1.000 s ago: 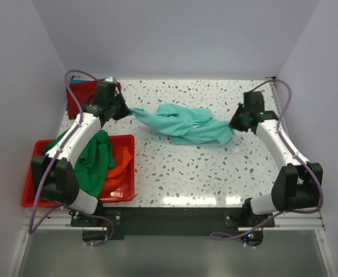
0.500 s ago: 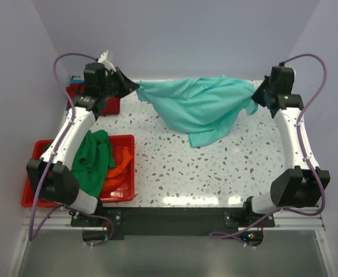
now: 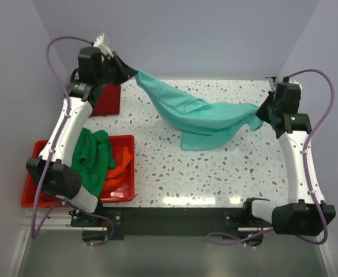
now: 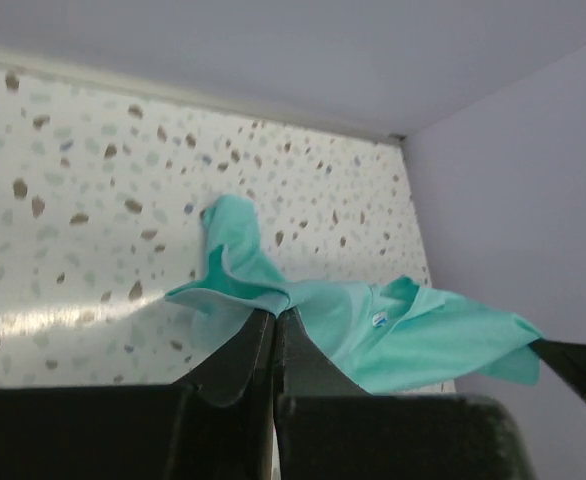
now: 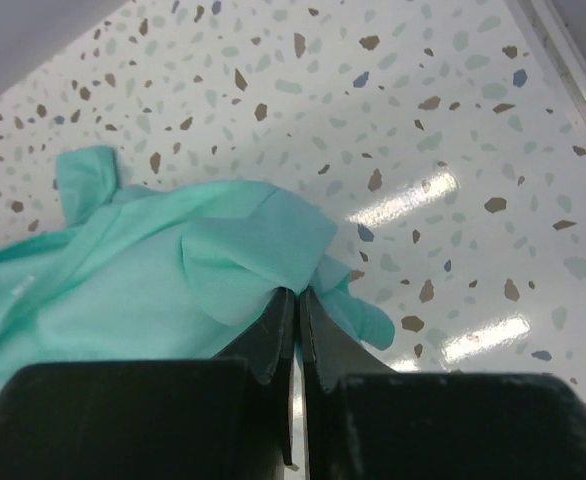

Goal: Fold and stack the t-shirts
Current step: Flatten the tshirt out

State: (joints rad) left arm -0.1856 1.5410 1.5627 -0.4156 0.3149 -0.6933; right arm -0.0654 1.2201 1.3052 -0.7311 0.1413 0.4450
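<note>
Above the far half of the speckled surface [image 3: 215,167], the teal t-shirt [image 3: 201,118] hangs stretched between both arms, its middle sagging low. At its left end the left tool [image 3: 135,73] is clamped tight on a bunched corner held high, and at its right end the right tool [image 3: 259,114] pinches the fabric just as tightly, lower down. Near the left arm's base, the green t-shirt [image 3: 91,156] and the orange t-shirt [image 3: 120,164] lie crumpled in a red bin [image 3: 123,195].
</note>
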